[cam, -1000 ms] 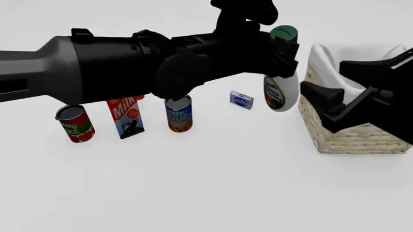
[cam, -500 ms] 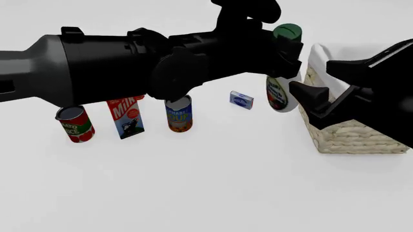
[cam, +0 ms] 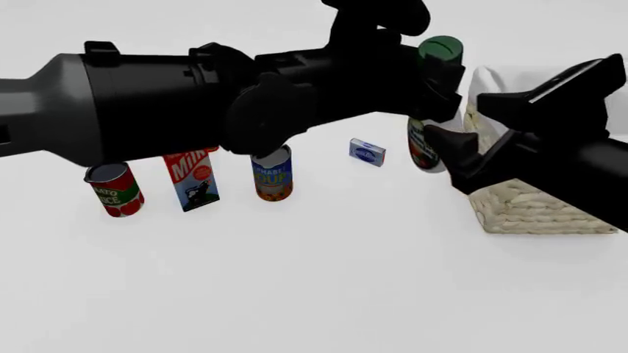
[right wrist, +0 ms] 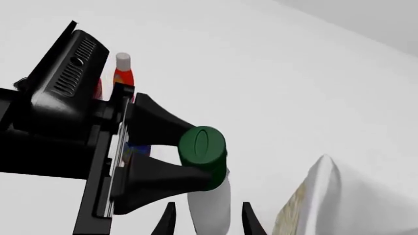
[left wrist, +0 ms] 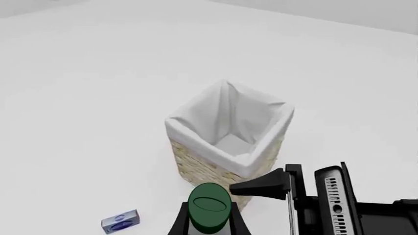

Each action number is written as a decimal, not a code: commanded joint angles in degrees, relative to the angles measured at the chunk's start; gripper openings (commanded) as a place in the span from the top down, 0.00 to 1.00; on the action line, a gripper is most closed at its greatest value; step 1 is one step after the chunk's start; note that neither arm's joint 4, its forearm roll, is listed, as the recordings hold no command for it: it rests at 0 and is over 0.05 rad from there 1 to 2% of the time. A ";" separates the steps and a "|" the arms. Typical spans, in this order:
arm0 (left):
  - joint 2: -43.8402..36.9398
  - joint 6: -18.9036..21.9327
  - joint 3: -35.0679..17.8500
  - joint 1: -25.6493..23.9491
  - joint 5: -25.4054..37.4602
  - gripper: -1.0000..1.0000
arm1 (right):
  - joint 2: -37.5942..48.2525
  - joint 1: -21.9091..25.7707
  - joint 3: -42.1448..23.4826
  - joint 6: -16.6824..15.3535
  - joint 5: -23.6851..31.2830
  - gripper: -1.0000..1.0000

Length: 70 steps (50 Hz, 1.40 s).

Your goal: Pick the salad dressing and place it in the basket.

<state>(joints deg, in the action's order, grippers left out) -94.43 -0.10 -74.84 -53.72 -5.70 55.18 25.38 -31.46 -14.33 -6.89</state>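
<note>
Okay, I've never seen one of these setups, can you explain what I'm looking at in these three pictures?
It's a simulated pair of robot arms at a white table. The front view looks down from behind; the other two come from cameras behind each gripper. The left gripper holds the salad dressing, a white bottle with a green cap, lifted beside the basket. The right gripper is open, its fingers on either side of the bottle. Also on the table: two cans, a milk carton, a small blue box, and a red-orange bottle.

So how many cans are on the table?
2. A red tomato sauce can stands far left beside the milk carton, and a soup can stands on the carton's other side. The big left arm could hide more.
</note>
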 commanded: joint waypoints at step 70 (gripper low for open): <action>1.97 0.96 2.05 -1.03 -0.75 1.00 | 4.07 2.68 -4.27 -2.90 -0.92 1.00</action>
<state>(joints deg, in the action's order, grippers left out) -92.94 -0.18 -72.64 -54.86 -6.11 59.57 27.60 -35.67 -17.66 -7.84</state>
